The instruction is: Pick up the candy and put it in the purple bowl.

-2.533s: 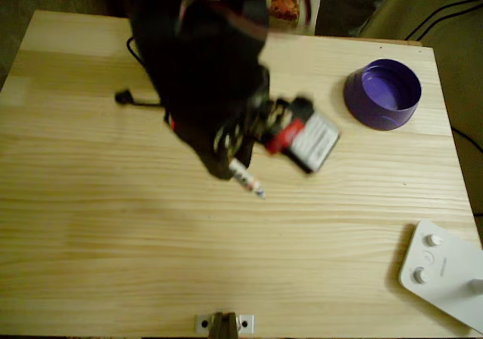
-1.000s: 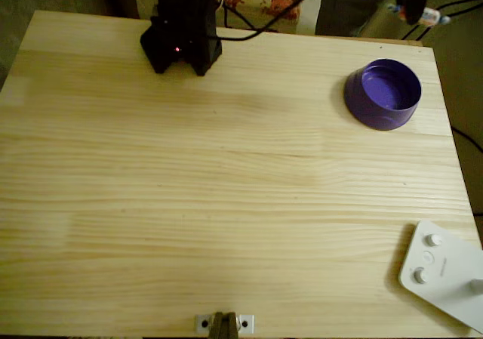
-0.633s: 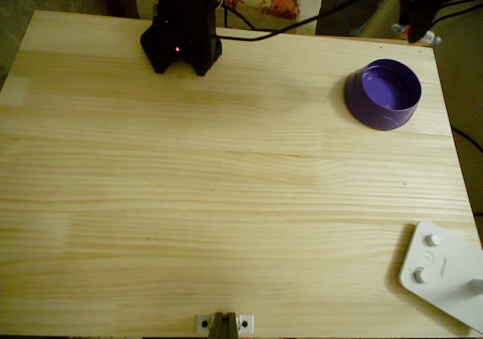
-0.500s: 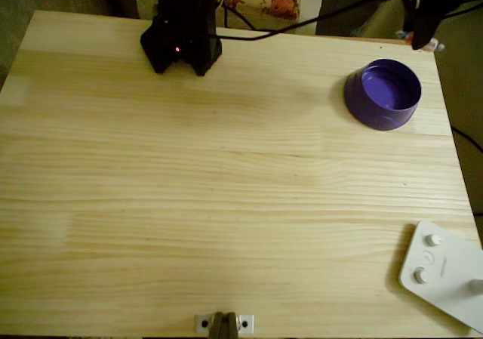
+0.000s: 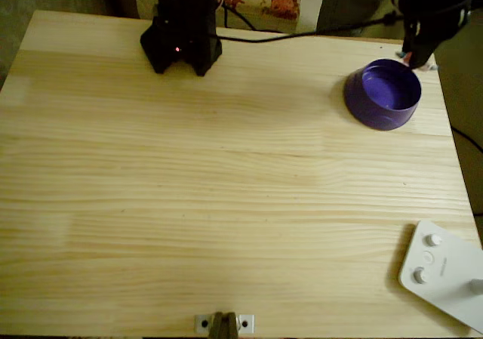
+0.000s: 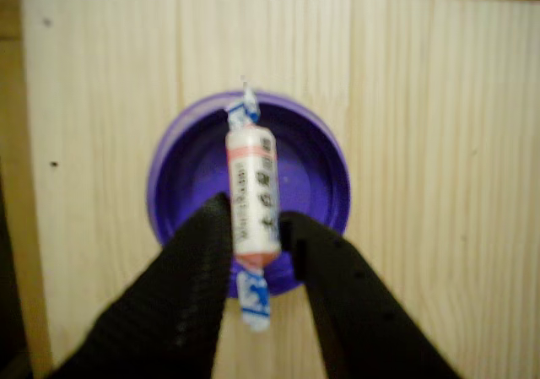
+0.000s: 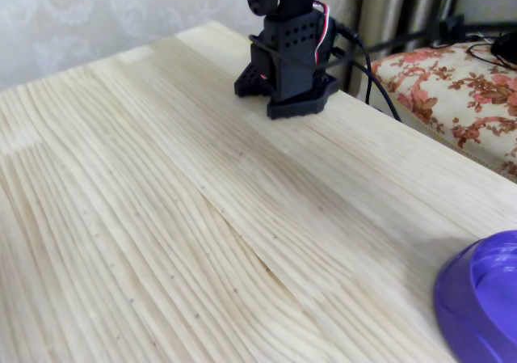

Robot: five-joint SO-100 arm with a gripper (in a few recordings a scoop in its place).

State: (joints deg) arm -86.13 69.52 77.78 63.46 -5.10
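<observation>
My gripper (image 6: 255, 227) is pinched tight on the candy (image 6: 252, 200), above the bowl (image 6: 321, 172) near the table's (image 5: 226, 203) corner, probably over its far rim.

In the fixed view the bowl (image 7: 485, 306) is cut off by the right and bottom edges. In the overhead view the gripper (image 5: 419, 52) is a dark blur over the tabletop's (image 5: 226, 203) far right corner, and the candy (image 5: 427, 66) below it is small but can be made out. In the wrist view the fingers (image 6: 190, 295) hide the candy's (image 6: 251, 195) lower sides and the bowl's near rim. The white device (image 5: 441, 275) runs off the overhead view's right edge.
</observation>
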